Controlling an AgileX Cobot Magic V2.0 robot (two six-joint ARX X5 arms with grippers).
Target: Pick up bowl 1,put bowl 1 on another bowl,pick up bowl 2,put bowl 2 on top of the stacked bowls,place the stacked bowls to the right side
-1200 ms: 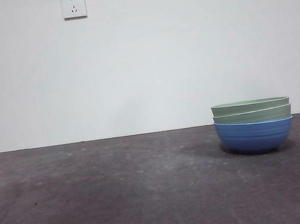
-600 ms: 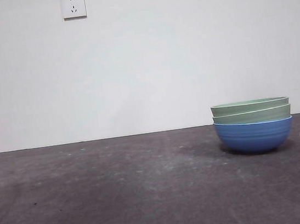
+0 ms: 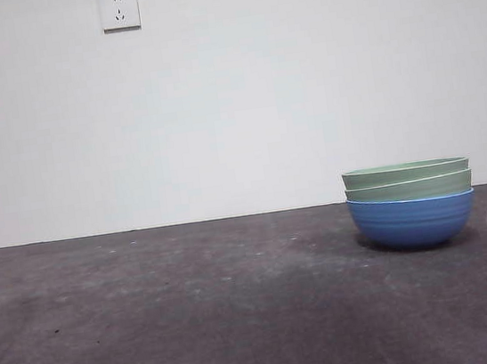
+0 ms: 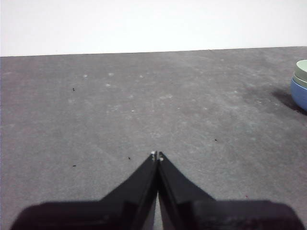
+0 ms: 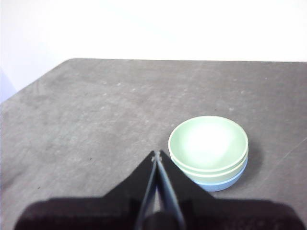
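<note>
A: Step logged as final placement. The stacked bowls (image 3: 411,205) are seen on the table (image 3: 198,314) at the right side: blue ribbed bowl (image 3: 413,221) beneath, two pale green bowls nested inside.

B: Grippers?

A: Left gripper (image 4: 157,155) and right gripper (image 5: 156,155) are both raised clear, jaws pressed together, nothing held. No further move is judged to be required.

The stacked bowls (image 3: 411,205) stand on the table's (image 3: 198,314) right side.
</note>
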